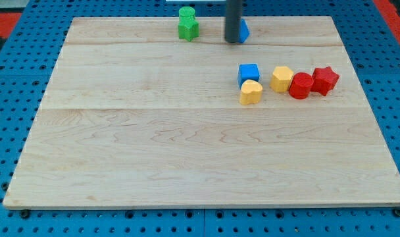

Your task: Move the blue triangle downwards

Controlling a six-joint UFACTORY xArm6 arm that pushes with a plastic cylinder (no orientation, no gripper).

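Observation:
The blue triangle [244, 30] lies near the top edge of the wooden board [187, 151], right of centre, and is partly hidden behind my rod. My tip [233, 41] rests on the board touching the triangle's left side, at its lower left. A blue cube [249, 72] sits below the triangle, towards the view's bottom.
A yellow heart [250, 92] touches the blue cube from below. To their right stand a yellow hexagon [281, 78], a red cylinder [300, 85] and a red star [325, 79] in a row. Two green blocks [187, 24] sit at the top edge, left of my tip.

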